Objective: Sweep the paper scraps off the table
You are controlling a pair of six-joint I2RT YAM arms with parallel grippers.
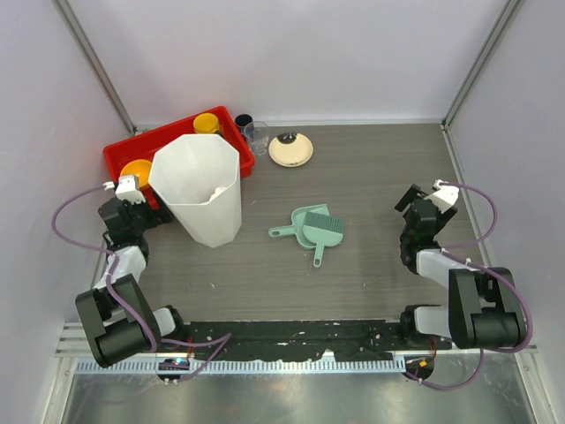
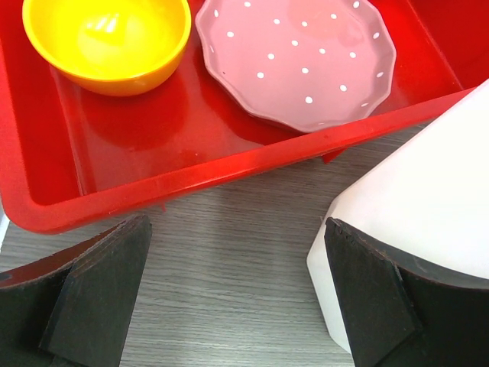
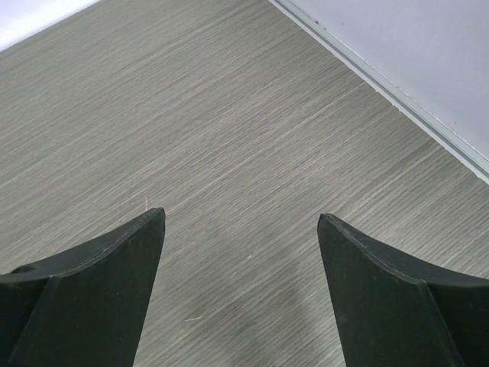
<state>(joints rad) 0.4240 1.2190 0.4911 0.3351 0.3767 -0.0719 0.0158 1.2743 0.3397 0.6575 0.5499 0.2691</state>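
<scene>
Grey-brown table [image 1: 371, 265] beneath everything. Tall white bin [image 1: 196, 185] upright on it, open at the top. Just behind the bin, red tray [image 1: 132, 155] holding pink dotted plate [image 2: 298, 61] and yellow bowl [image 2: 107, 42]. Left gripper [image 2: 237, 298] close to the left of the bin, jaws spread, gripping nothing. Right gripper [image 3: 241, 290] far to the right of the bin, jaws spread, over bare table. Green dustpan [image 1: 305, 231] with brush [image 1: 325, 228] on it, near the right of the bin. Low inside the bin, faint pale lump, perhaps the paper scraps [image 1: 214, 191]; too dim to tell.
</scene>
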